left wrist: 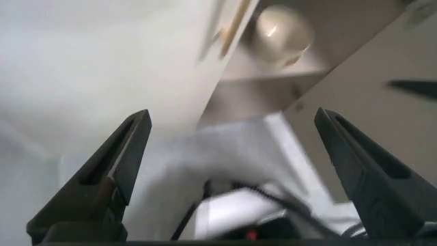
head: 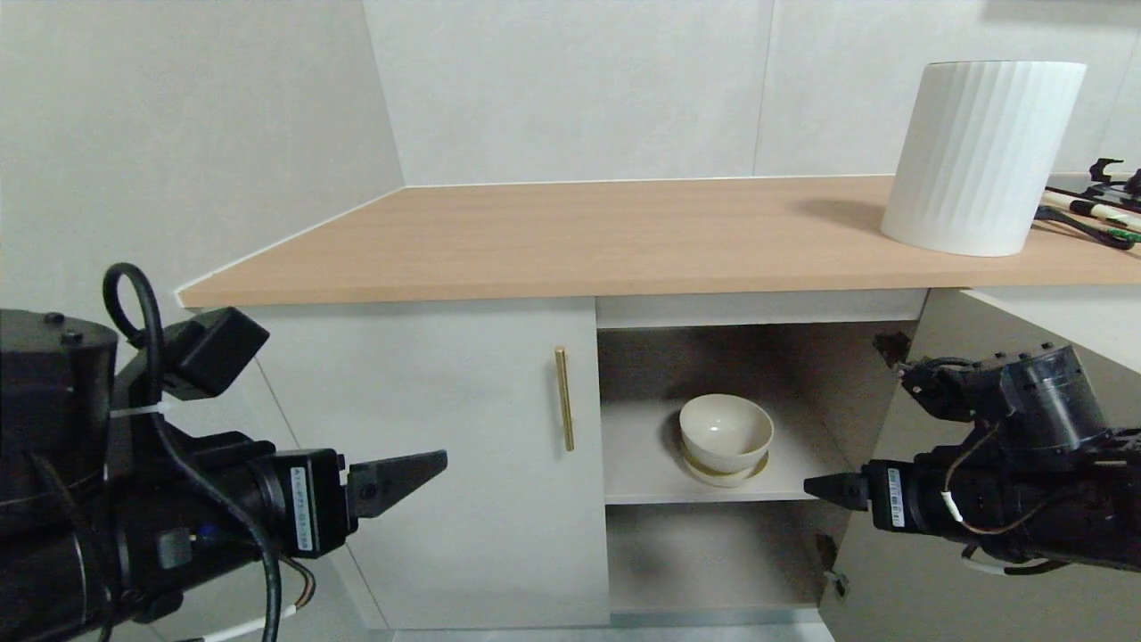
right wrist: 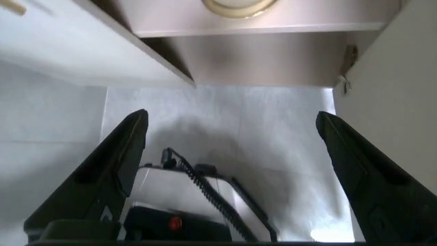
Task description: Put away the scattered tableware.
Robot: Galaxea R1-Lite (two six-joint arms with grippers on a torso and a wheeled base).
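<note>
The bowl (head: pixel 726 432) sits upright, mouth up, on a saucer (head: pixel 724 473) on the cabinet shelf (head: pixel 637 459); left and right jaws stand apart

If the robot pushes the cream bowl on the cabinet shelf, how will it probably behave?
The bowl looks like glazed ceramic, so it is probably stiff, smooth and breakable. It seems to lean on a small plate, so a push may rock it or slide it off. Its round wall could slip in a grip.
</note>
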